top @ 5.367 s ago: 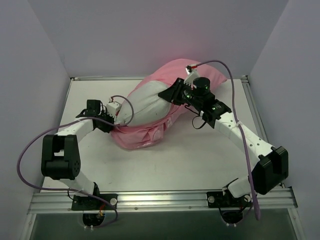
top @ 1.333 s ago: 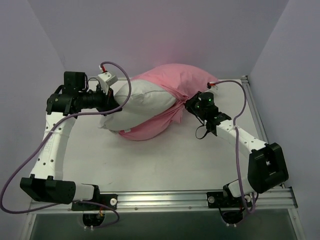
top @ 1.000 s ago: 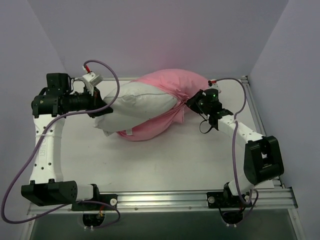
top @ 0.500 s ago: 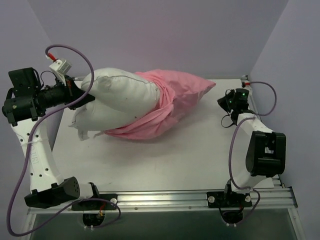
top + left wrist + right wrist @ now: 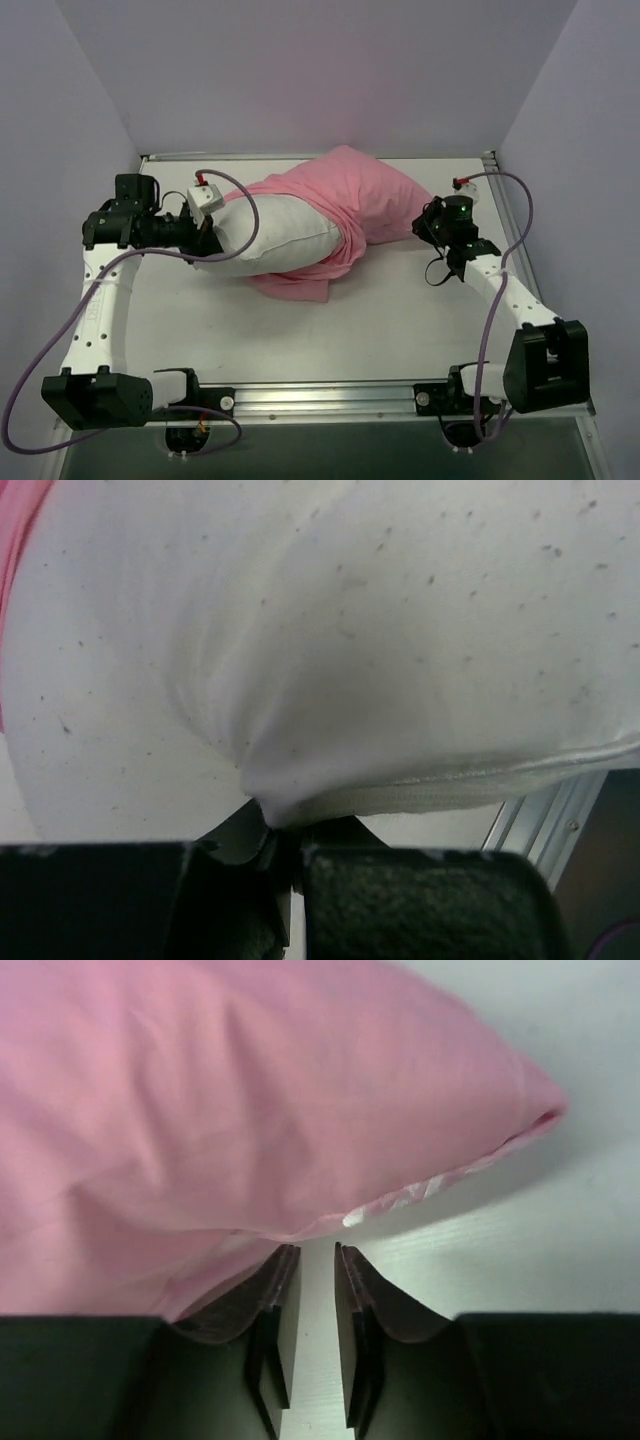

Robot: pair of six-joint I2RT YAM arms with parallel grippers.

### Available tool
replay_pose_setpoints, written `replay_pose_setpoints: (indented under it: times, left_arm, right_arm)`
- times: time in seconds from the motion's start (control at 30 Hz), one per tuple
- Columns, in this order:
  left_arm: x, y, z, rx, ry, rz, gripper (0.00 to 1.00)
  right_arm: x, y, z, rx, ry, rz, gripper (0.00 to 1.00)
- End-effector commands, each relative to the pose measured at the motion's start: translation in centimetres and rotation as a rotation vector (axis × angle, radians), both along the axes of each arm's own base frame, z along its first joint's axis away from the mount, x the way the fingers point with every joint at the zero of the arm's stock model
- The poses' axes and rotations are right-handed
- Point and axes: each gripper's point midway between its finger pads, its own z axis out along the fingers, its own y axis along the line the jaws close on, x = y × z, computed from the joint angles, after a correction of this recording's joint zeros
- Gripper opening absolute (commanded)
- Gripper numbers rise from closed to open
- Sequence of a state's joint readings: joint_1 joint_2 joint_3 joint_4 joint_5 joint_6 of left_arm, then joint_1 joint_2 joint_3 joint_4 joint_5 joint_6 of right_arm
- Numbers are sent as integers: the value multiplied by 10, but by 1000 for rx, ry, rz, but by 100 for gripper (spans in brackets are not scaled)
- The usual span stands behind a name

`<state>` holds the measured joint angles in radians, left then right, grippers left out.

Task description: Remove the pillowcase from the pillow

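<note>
The white pillow stretches across the table with its left half bare. The pink pillowcase covers its right half and bunches under its front edge. My left gripper is shut on the pillow's left end; in the left wrist view its jaws pinch the pillow beside its seam, and a sliver of the pillowcase shows. My right gripper sits at the pillowcase's right corner. In the right wrist view it stands slightly open over bare table, just under the pillowcase edge, holding nothing.
The white table is boxed in by lilac walls at the left, back and right. An aluminium rail runs along the near edge by the arm bases. Purple cables loop off both wrists.
The left arm has risen, lifting the pillow's left end off the table. The right gripper has moved right to the pillowcase's corner.
</note>
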<state>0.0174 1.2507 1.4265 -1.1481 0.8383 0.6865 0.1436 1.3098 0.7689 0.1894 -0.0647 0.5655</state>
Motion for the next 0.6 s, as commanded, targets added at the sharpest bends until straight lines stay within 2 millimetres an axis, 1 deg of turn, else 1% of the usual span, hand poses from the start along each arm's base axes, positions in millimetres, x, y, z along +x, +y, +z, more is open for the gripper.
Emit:
replay_pose_setpoints:
  times: [0.0, 0.03, 0.07, 0.1, 0.13, 0.17, 0.2, 0.23, 0.27, 0.3, 0.33, 0.37, 0.4, 0.43, 0.47, 0.5, 0.53, 0.57]
  left_arm:
    - [-30, 10, -24, 174, -150, -249, 2]
    - [-39, 16, -43, 215, -119, -277, 2]
    - [-50, 22, -53, 260, -103, -304, 2]
    - [-53, 34, -65, 351, -119, -347, 2]
    - [-62, 40, -82, 381, -84, -371, 2]
    - [-67, 44, -87, 413, -92, -385, 2]
    - [-71, 48, -94, 449, -116, -433, 2]
    - [-79, 54, -108, 483, -95, -456, 2]
    - [-81, 57, -111, 509, -121, -467, 2]
    - [-83, 55, -117, 537, -148, -520, 2]
    - [-79, 61, -122, 594, -172, -529, 2]
    - [-83, 66, -133, 623, -169, -544, 2]
    - [-81, 70, -137, 659, -187, -560, 2]
    - [-76, 73, -141, 692, -208, -563, 2]
    - [-79, 83, -152, 745, -185, -569, 2]
    - [-78, 88, -157, 778, -191, -585, 2]
    - [-71, 92, -160, 812, -215, -573, 2]
    - [-69, 99, -163, 853, -212, -568, 2]
  right_arm:
    - [-3, -25, 57, -152, -82, -26, 23]
    - [-9, -28, 60, -175, -59, -23, 26]
    - [-9, -30, 81, -198, -99, -17, 33]
    - [-11, -30, 89, -206, -104, -12, 37]
    - [-11, -28, 100, -206, -127, -1, 44]
    - [-7, -25, 117, -198, -165, 10, 48]
    - [-3, -16, 127, -184, -195, 52, 52]
    - [3, -7, 129, -172, -199, 86, 59]
    - [8, 5, 145, -166, -230, 114, 61]
    - [14, 12, 147, -178, -235, 140, 62]
    - [23, 20, 137, -200, -203, 153, 63]
    - [26, 40, 138, -210, -203, 197, 66]
    - [33, 52, 149, -211, -221, 221, 67]
    - [44, 60, 134, -244, -183, 231, 69]
    - [49, 72, 132, -249, -179, 253, 70]
    - [52, 95, 140, -247, -197, 297, 71]
    - [60, 108, 118, -266, -151, 324, 73]
    - [63, 117, 111, -271, -135, 339, 73]
